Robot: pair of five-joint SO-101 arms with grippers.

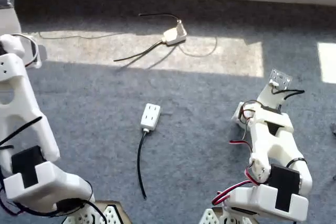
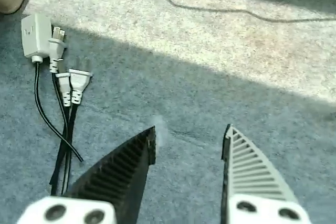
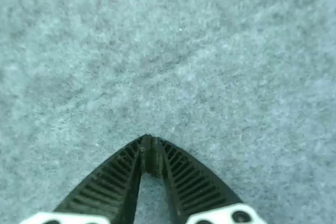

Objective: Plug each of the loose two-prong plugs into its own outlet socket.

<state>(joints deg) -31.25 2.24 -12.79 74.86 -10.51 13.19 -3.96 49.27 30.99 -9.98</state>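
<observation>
We hold the left gripper (image 2: 190, 136) with fingers apart and the right gripper (image 3: 152, 153) pressed together over bare grey carpet (image 3: 210, 51), one outlet socket (image 1: 150, 116) lying mid-floor with open room around, loose plugs (image 2: 79, 80) just beside a second socket block (image 2: 35, 36).

White printed shells with black servo blocks on both: one arm (image 1: 23, 98) trails black cables, the other arm (image 1: 268, 148) red and black wires (image 1: 231, 188). My left end effector (image 2: 189, 135) pairs a black ribbed finger with a white one; my right end effector (image 3: 150, 141) has two black.
</observation>
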